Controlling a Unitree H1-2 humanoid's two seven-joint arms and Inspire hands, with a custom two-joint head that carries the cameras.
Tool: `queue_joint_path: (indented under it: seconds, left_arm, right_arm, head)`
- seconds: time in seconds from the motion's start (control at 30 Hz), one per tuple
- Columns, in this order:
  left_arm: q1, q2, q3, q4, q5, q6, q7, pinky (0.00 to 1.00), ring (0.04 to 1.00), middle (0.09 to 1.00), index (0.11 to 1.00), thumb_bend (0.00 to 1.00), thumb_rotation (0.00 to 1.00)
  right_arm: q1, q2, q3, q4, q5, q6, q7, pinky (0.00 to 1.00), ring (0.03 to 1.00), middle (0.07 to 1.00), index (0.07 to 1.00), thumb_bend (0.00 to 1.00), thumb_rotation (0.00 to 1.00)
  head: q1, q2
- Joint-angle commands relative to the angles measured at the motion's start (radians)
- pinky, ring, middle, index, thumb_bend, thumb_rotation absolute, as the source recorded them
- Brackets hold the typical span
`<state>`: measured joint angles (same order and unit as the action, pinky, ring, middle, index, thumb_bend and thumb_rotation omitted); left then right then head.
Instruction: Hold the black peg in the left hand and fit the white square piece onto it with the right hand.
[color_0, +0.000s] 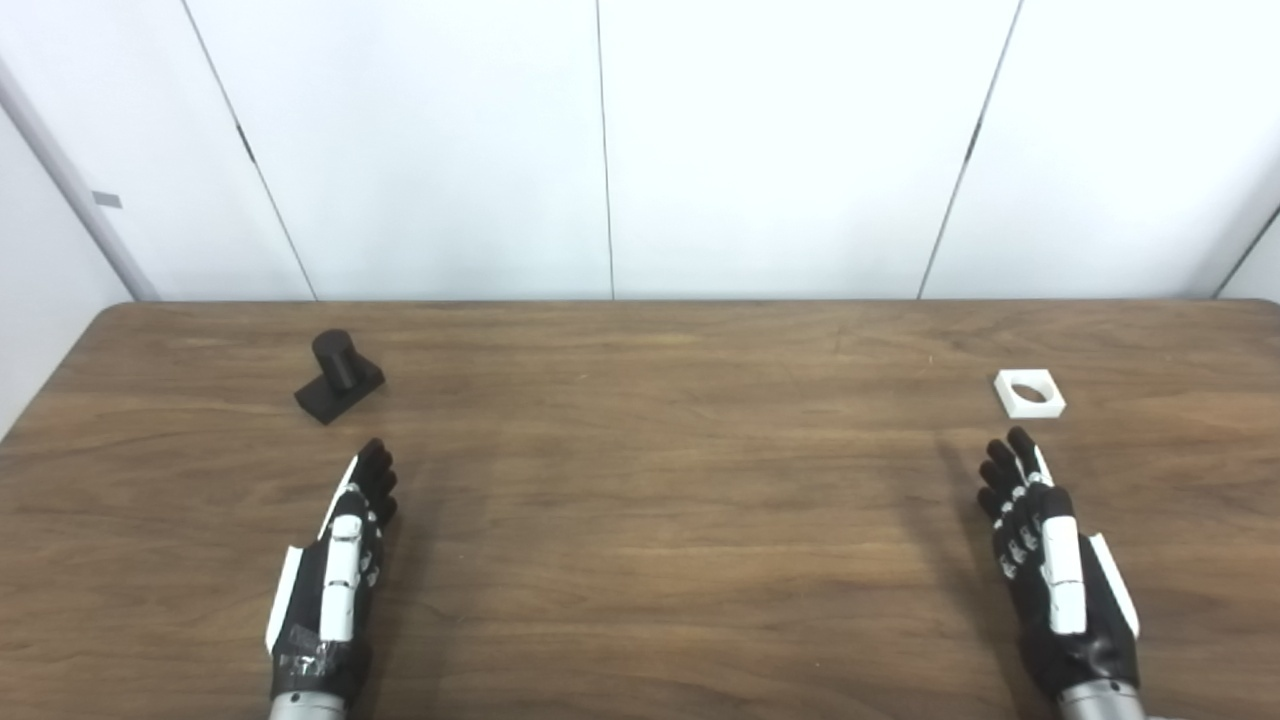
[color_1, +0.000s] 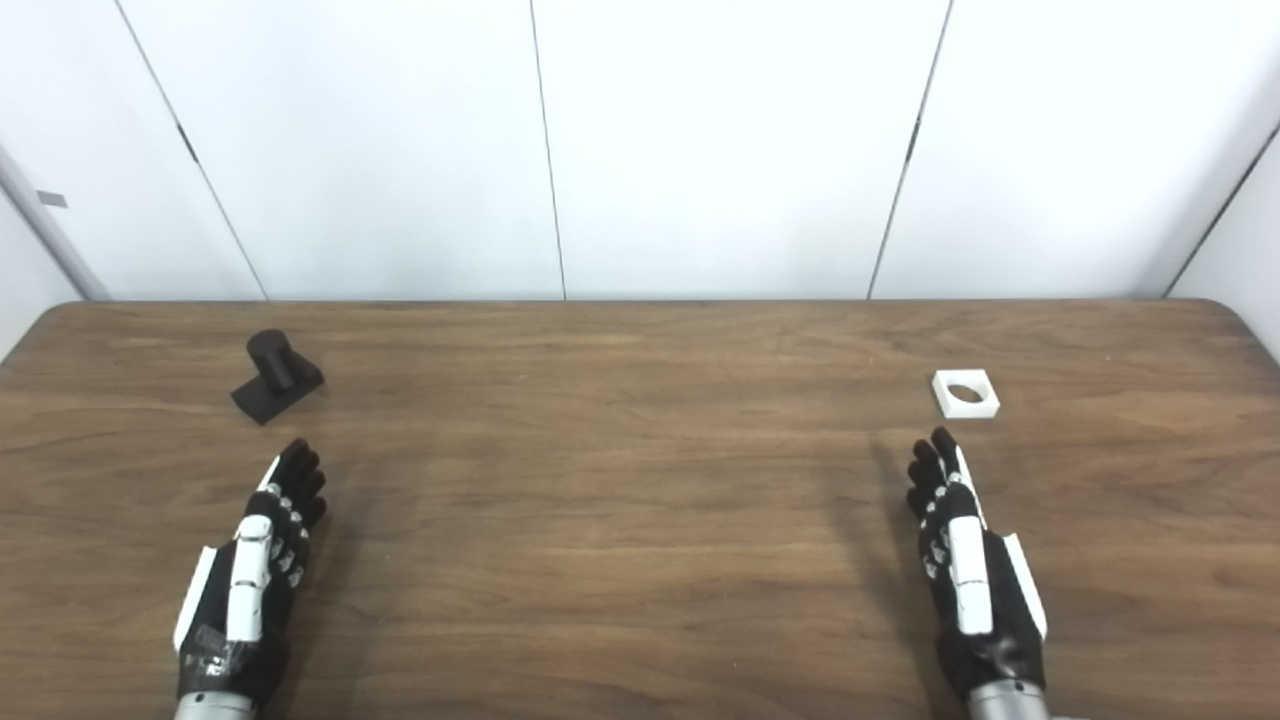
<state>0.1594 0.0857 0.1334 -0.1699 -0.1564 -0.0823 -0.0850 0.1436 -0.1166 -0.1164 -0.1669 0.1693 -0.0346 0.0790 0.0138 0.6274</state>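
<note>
Left hand (color_0: 335, 565): nearest the camera at the lower left, above the table with its black and white back showing. Fingers point away toward the far wall, stretched out and close side by side. It holds nothing.
Right hand (color_0: 1050, 555): nearest the camera at the lower right, matching the left in pose. Fingers are stretched forward and slightly spread, and it holds nothing.
Writing on the hands: no letters or brand marks can be read; a patch of dark tape near the left wrist is too blurred to tell.
Table (color_0: 660, 520): brown wood grain, filling the lower part of both views. A wide bare stretch lies between the two hands and runs back to the far edge.
Black peg (color_0: 338, 374): on the table just beyond the left fingertips, near but not touching. It is a short round post on a flat dark base, the base turned at an angle to the table edge.
White square piece (color_0: 1030, 392): flat on the table just beyond the right fingertips, near but apart. A round hole shows through its middle. It is well apart from the peg, across the table.
Table edges: the far edge meets the wall; the right far corner is rounded in the right eye view.
Wall (color_0: 780, 140): plain white panels with thin dark seams, no writing.
</note>
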Motion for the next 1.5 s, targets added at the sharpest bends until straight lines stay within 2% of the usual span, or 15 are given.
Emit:
queue_joint_path:
  seconds: [0.0,0.37,0.57,0.9,1.07,1.13,1.47]
  left_arm:
    - [0.005,0.005,-0.003,0.007,0.004,-0.009,0.003,1.00,0.990,0.984,0.982,0.42,0.99]
    - [0.007,0.004,-0.008,0.011,0.004,-0.018,-0.001,1.00,0.997,0.984,0.968,0.41,0.98]
    - [0.010,-0.008,-0.019,0.021,0.029,-0.027,0.009,1.00,0.986,0.968,0.954,0.43,0.96]
    - [0.014,-0.034,-0.034,0.042,0.074,-0.040,0.030,0.99,0.977,0.953,0.943,0.44,0.95]
    - [0.016,-0.037,-0.043,0.062,0.078,-0.069,0.029,1.00,0.976,0.956,0.949,0.45,0.95]
    - [0.015,-0.037,-0.045,0.068,0.079,-0.073,0.029,1.00,0.973,0.952,0.943,0.44,0.95]
    - [0.014,-0.037,-0.045,0.090,0.074,-0.083,0.026,1.00,0.982,0.957,0.948,0.41,0.94]
  right_arm:
    - [0.016,0.013,0.003,0.020,0.007,-0.010,-0.001,1.00,0.991,0.983,0.993,0.60,0.99]
    - [0.022,0.009,0.001,0.018,0.005,-0.009,0.000,1.00,0.990,0.981,0.993,0.59,1.00]
    - [0.026,-0.004,-0.006,0.032,0.017,-0.026,0.015,1.00,0.999,0.995,1.000,0.53,1.00]
    - [0.023,-0.018,-0.010,0.073,0.040,-0.052,0.042,1.00,1.000,1.000,1.000,0.54,1.00]
    - [0.019,-0.017,-0.011,0.085,0.042,-0.060,0.043,1.00,1.000,1.000,1.000,0.55,1.00]
    - [0.017,-0.014,-0.011,0.090,0.047,-0.060,0.042,1.00,1.000,1.000,1.000,0.55,1.00]
    - [0.017,-0.016,-0.003,0.103,0.046,-0.058,0.045,1.00,1.000,1.000,1.000,0.58,1.00]
  head:
    - [0.001,0.000]
    - [0.033,-0.008]
    - [0.105,-0.038]
    - [0.209,-0.114]
    - [0.226,-0.134]
    - [0.236,-0.154]
    - [0.224,-0.192]
